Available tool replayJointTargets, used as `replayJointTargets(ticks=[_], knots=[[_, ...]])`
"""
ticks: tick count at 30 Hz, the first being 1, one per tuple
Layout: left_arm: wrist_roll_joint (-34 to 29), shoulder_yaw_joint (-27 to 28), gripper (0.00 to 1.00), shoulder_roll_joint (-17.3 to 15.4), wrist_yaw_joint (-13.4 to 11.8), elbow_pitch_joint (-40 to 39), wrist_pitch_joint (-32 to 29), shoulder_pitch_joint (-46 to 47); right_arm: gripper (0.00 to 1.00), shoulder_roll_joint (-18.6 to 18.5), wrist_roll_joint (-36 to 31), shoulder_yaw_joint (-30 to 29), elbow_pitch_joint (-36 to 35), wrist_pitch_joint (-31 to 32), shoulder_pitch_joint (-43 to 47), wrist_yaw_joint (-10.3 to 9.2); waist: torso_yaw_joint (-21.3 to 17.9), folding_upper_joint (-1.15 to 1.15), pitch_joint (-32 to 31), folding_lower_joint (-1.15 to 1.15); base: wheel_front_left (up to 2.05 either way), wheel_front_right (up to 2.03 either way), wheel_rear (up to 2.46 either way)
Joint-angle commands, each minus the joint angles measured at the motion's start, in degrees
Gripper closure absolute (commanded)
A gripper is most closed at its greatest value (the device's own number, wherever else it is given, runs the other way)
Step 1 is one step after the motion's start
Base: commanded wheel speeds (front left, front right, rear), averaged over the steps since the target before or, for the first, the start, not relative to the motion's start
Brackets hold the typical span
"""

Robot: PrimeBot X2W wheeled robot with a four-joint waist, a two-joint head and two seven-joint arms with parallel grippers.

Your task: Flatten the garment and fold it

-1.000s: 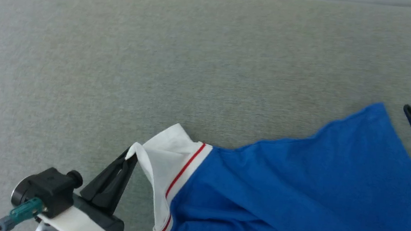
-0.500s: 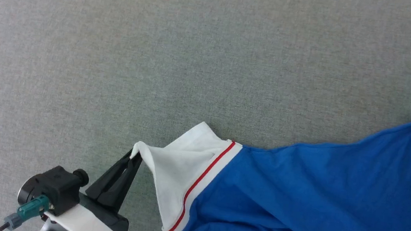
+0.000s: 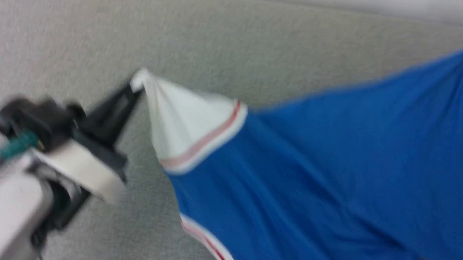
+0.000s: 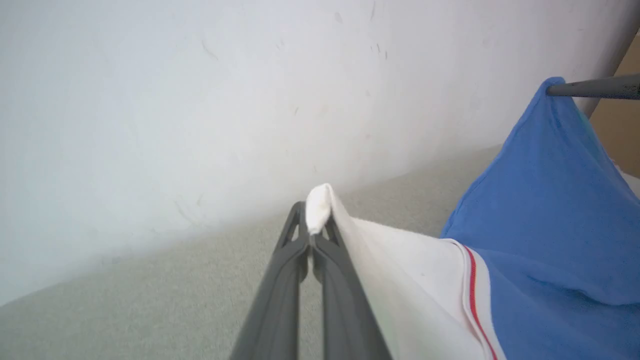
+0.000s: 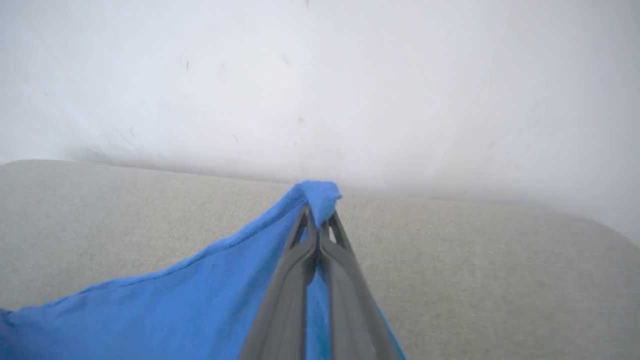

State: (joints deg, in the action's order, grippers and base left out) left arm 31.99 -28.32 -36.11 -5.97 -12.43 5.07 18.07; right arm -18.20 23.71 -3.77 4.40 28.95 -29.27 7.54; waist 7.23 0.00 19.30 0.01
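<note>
Now: shirt hanging slack over the table

The left gripper (image 4: 312, 225) is pressed together on the tip of the white sleeve (image 4: 400, 270). The right gripper (image 5: 317, 222) pinches a blue corner. Both grips are raised off the table (image 3: 94, 20), and the shirt (image 3: 319, 167) hangs between them above it. The two-point hold likely serves to pull out wrinkles so the cloth can be laid flat on the table before folding. No lettering or label can be read, only red-and-white trim (image 4: 472, 285).

Pale grey-green felt-like surface (image 3: 241, 47), its far corner rounded at the head view's upper left, plain white wall (image 4: 200, 100) with faint scuffs behind it, tan patch (image 4: 620, 140) beyond the wall's edge
</note>
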Motion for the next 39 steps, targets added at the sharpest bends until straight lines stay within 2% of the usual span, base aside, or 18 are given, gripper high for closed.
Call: replayJointTargets(ticks=[1, 5, 10, 16, 20, 24, 27, 29, 33, 37, 39], knots=[[-0.4, 1.2, 1.00, -0.2, 0.8, 1.8, 0.5, 3.6, 1.00, 0.1, -1.0, -0.6, -0.1, -1.7, -2.7, -0.05, -6.1, 0.00, -8.1, -0.01, 0.00, 0.00, 0.00], [-1.7, 2.8, 1.00, -0.5, 2.9, 8.3, 1.0, 13.1, 1.00, 0.6, -3.0, -0.1, 1.8, -5.2, -9.0, -0.05, -8.7, 0.00, -12.7, -0.01, 0.00, 0.00, 0.00], [-3.4, 2.6, 1.00, 0.3, 5.6, 15.0, -1.3, 25.7, 1.00, 0.8, -4.2, 2.7, 5.5, -6.4, -16.4, -0.05, -11.2, 0.00, -16.4, -0.01, 0.00, 0.00, 0.00], [-3.0, 3.9, 1.00, 2.3, 7.0, 23.3, -5.4, 40.9, 1.00, 1.0, -4.2, 5.8, 11.1, -4.9, -25.7, -0.05, -13.3, 0.00, -18.6, -0.01, 0.00, 0.00, 0.00], [-1.5, 3.5, 1.00, 3.6, 9.2, 26.4, -10.7, 49.7, 1.00, 1.7, -2.8, 7.1, 12.8, -2.4, -30.9, -0.05, -14.0, 0.00, -17.6, -0.01, 0.00, 0.00, 0.00], [2.3, 4.1, 1.00, 5.6, 9.6, 28.2, -17.9, 56.4, 1.00, 1.9, -1.0, 7.5, 13.1, 1.5, -34.6, -0.05, -14.3, 0.00, -15.1, -0.01, 0.00, 0.00, 0.00], [2.3, 3.5, 1.00, 5.1, 9.2, 29.0, -23.3, 60.5, 1.00, 2.4, 0.1, 7.5, 13.1, 5.1, -37.0, -0.05, -14.6, 0.00, -11.8, -0.01, 0.00, 0.00, 0.00], [1.1, 3.4, 1.00, 4.6, 8.3, 29.6, -24.6, 63.2, 1.00, 2.6, -0.1, 7.0, 12.8, 6.2, -38.9, -0.05, -14.9, 0.00, -8.7, -0.01, 0.00, 0.00, 0.00], [-3.3, 3.3, 1.00, 3.9, 6.5, 30.6, -22.5, 69.7, 1.00, 4.1, -2.3, 5.0, 13.8, 5.5, -44.4, -0.05, -16.2, 0.00, -1.1, -0.01, 0.00, 0.00, 0.00], [-8.5, 3.8, 1.00, 3.8, 4.9, 32.1, -15.0, 77.5, 1.00, 6.0, -6.1, 4.0, 16.0, 1.6, -51.1, -0.05, -17.8, 0.00, 6.6, -0.01, 0.00, 0.00, 0.00], [-10.5, 3.6, 1.00, 4.1, 4.9, 33.2, -11.0, 80.9, 1.00, 6.6, -8.2, 3.7, 17.8, -1.0, -54.1, -0.05, -18.1, 0.00, 9.5, -0.01, 0.00, 0.00, 0.00]])
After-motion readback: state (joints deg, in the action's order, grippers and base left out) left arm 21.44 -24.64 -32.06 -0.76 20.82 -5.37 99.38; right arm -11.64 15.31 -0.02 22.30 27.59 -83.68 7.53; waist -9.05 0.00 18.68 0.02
